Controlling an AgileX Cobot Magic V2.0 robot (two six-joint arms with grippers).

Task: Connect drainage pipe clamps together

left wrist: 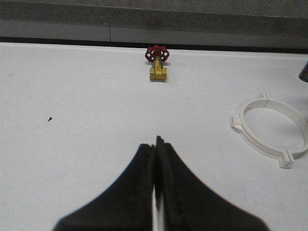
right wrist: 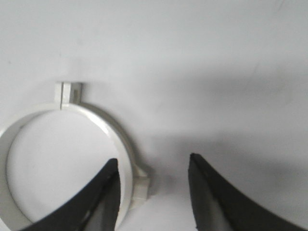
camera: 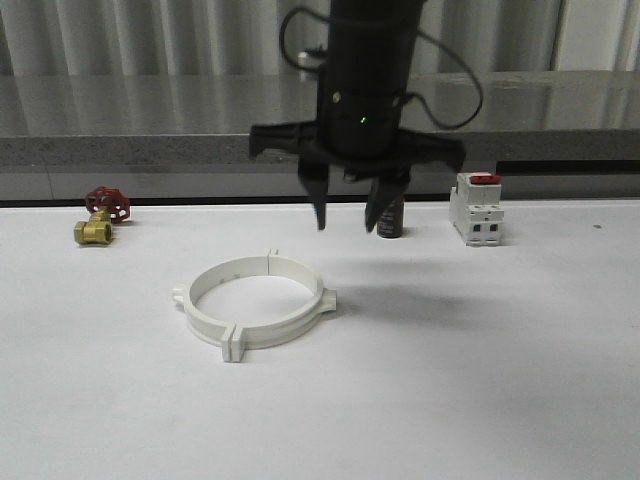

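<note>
The two white drainage pipe clamps (camera: 205, 322) lie on the white table as one closed ring, their end tabs meeting at the back (camera: 272, 258) and at the front (camera: 232, 346). My right gripper (camera: 346, 226) hangs open above the table, just behind and to the right of the ring, holding nothing. In the right wrist view the clamps (right wrist: 114, 129) lie below the right gripper (right wrist: 153, 159), and a side tab (right wrist: 142, 185) shows between its spread fingers. My left gripper (left wrist: 156, 142) is shut and empty, well to the left of the clamps (left wrist: 262, 149).
A brass valve with a red handwheel (camera: 100, 215) sits at the back left, also seen from the left wrist (left wrist: 156, 62). A white breaker with a red switch (camera: 476, 208) stands back right. A small dark cylinder (camera: 390, 225) stands behind the right gripper. A grey ledge (camera: 120, 150) borders the table's far edge.
</note>
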